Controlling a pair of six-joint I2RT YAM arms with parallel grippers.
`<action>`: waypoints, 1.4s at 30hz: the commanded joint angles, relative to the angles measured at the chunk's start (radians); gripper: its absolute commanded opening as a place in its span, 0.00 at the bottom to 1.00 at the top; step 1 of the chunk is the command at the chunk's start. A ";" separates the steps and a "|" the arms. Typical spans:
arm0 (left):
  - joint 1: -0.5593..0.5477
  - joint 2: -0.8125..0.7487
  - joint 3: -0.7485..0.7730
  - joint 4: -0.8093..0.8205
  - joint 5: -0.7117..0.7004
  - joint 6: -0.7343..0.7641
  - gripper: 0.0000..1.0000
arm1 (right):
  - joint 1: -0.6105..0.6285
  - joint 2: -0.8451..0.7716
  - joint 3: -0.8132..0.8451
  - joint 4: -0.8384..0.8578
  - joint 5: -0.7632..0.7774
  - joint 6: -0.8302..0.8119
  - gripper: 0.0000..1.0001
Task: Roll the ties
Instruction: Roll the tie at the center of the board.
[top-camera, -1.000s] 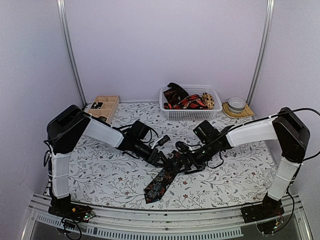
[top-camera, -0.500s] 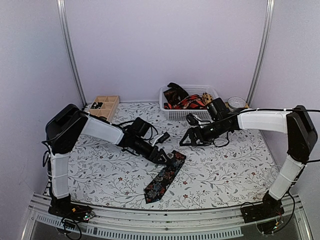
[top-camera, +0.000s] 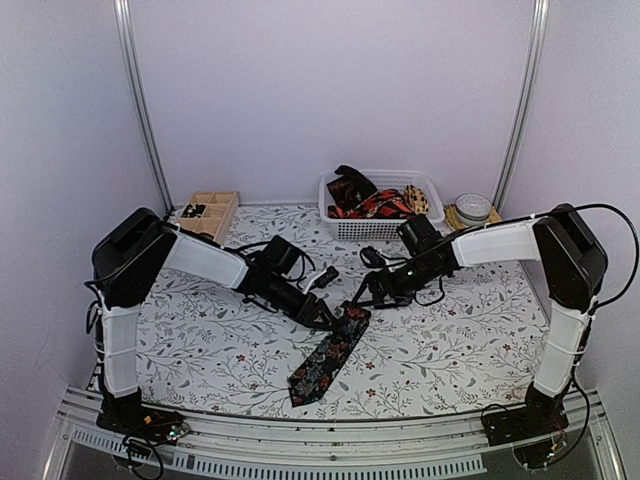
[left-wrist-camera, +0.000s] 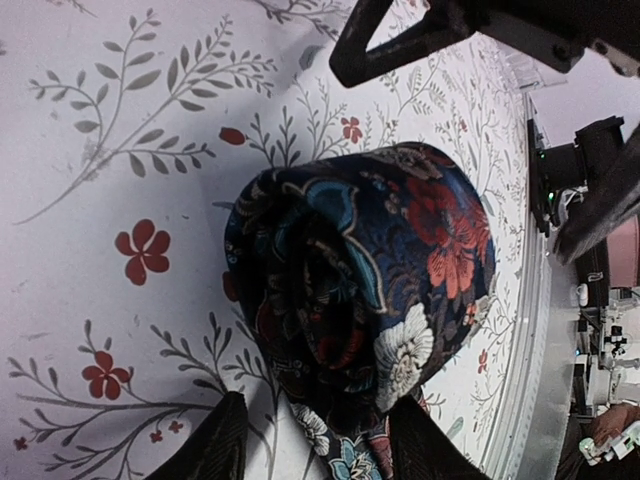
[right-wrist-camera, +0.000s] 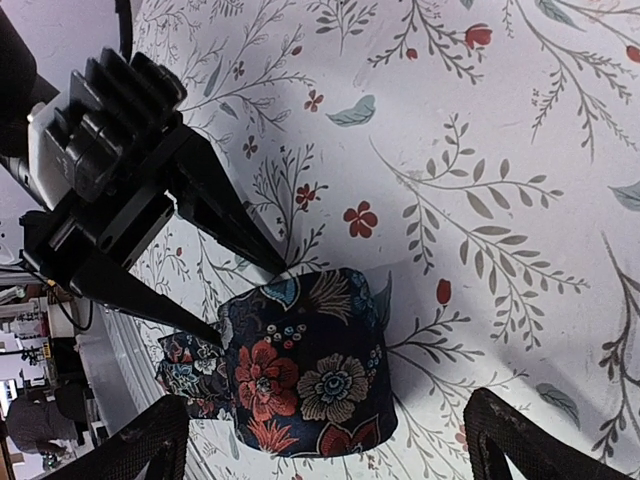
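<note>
Floral tablecloth (top-camera: 200, 350) covers the table in the top view. At lower centre lies a dark floral tie (top-camera: 322, 365), its upper end rolled, between the left gripper (top-camera: 330, 318) and the right gripper (top-camera: 355, 296).

Left wrist view: jaws about half open, loosely straddling the rolled end at centre frame.

Right wrist view: jaws spread wide and holding nothing. The rolled end sits at lower centre between them, touching neither.

The dark floral tie (top-camera: 328, 358) lies mid-table on the flower-printed tablecloth (top-camera: 200, 345). Its far end is coiled into a short, thick roll (right-wrist-camera: 310, 372) with red, cream and blue blossoms on navy. The rest runs flat toward the near edge and ends in a point. More ties (top-camera: 372, 203), red-black and yellowish, are heaped in the white basket (top-camera: 385, 229), seemingly unrolled.
</note>
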 joint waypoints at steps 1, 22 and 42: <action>-0.015 0.043 0.018 -0.043 0.007 0.011 0.46 | 0.030 0.066 -0.025 0.049 -0.055 0.014 0.95; -0.062 0.056 0.044 -0.043 -0.003 -0.020 0.40 | 0.108 0.082 -0.065 0.086 -0.067 0.047 0.80; -0.069 0.047 0.012 -0.017 -0.036 -0.050 0.43 | 0.114 0.008 -0.143 0.141 0.011 0.018 0.53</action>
